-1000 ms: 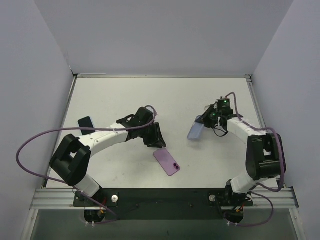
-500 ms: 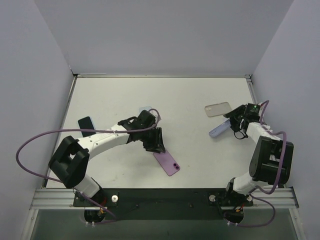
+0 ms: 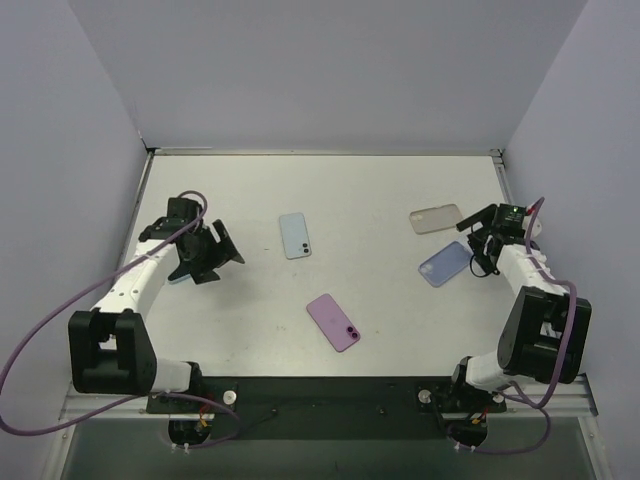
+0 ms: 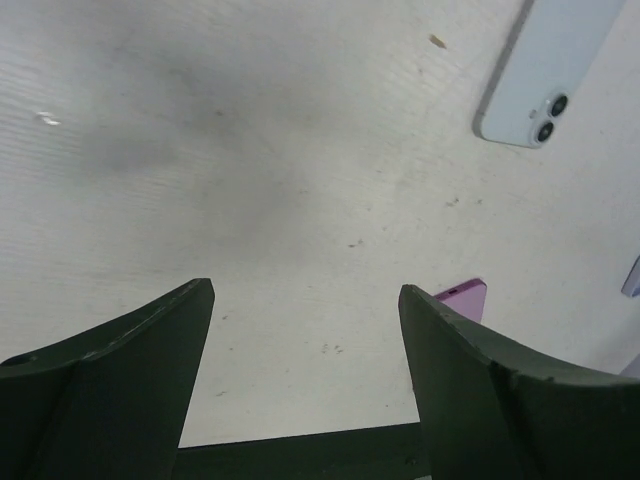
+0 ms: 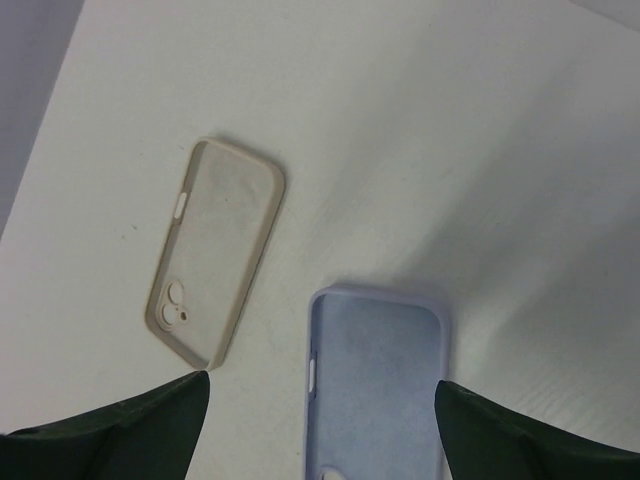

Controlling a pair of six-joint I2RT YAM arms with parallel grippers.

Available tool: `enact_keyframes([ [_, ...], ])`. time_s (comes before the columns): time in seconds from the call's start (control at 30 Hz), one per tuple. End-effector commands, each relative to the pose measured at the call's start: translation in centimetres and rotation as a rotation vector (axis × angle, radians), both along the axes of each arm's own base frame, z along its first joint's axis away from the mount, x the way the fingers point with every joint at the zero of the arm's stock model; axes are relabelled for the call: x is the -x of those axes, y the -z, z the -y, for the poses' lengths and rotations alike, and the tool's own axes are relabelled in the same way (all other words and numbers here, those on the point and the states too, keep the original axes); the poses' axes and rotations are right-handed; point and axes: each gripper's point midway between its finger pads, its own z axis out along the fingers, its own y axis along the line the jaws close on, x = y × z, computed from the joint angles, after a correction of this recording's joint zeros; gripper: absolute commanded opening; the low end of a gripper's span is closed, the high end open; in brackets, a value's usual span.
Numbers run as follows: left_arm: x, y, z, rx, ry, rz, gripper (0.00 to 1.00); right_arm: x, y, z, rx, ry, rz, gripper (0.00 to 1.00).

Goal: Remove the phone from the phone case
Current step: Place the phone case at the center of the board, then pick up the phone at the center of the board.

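Note:
A purple phone (image 3: pixel 333 322) lies bare, camera side up, in the middle of the table; its corner (image 4: pixel 462 298) shows by my left gripper's right finger. An empty lavender phone case (image 3: pixel 445 263) lies open side up at the right, apart from it. My right gripper (image 3: pixel 477 245) hovers open just right of that case (image 5: pixel 375 385), nothing between its fingers; its jaws (image 5: pixel 320 382) straddle the case from above. My left gripper (image 3: pixel 222 265) is open and empty at the far left, well away from the phone, over bare table (image 4: pixel 305 300).
A light blue phone (image 3: pixel 295 235) lies back side up left of centre, seen also (image 4: pixel 550 70) in the left wrist view. An empty beige case (image 3: pixel 436 218) rests just beyond the lavender one, open side up (image 5: pixel 215 250). Grey walls enclose the table on three sides.
My right gripper carried the lavender case rightward, opened and let it go onto the table. My left arm swung from beside the purple phone to the far left and opened, uncovering the light blue phone.

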Motion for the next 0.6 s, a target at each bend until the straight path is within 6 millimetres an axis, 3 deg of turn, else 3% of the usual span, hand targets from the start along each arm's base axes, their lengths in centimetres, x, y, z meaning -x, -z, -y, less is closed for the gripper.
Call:
enact_keyframes([
  [0.0, -0.8, -0.9, -4.1, -0.091, -0.091, -0.014, 0.86, -0.4, -2.8, 0.4, 0.068, -0.033, 0.024, 0.89],
  [0.03, -1.1, -1.0, -4.3, -0.098, -0.103, -0.013, 0.86, -0.4, -3.0, 0.1, 0.063, -0.042, 0.030, 0.89],
  [0.17, -2.1, -0.4, -8.1, -0.177, -0.257, -0.039, 0.89, -0.3, -3.4, -2.1, 0.031, -0.103, 0.053, 0.89],
  [0.27, -2.2, 0.1, -10.8, -0.220, -0.352, -0.050, 0.93, -0.4, -3.7, -5.2, -0.004, -0.200, 0.076, 0.89],
  [0.43, -2.7, 1.0, -13.6, -0.220, -0.366, -0.065, 0.97, -0.2, -3.7, -9.9, -0.079, -0.335, 0.103, 0.89],
  [0.47, -2.8, 1.5, -14.9, -0.284, -0.377, -0.083, 0.97, 0.2, -3.0, -10.4, -0.094, -0.347, 0.092, 0.88],
  [0.57, -3.2, 2.3, -16.2, -0.347, -0.336, -0.135, 0.97, 0.3, -2.9, -11.1, -0.104, -0.367, 0.100, 0.88],
])
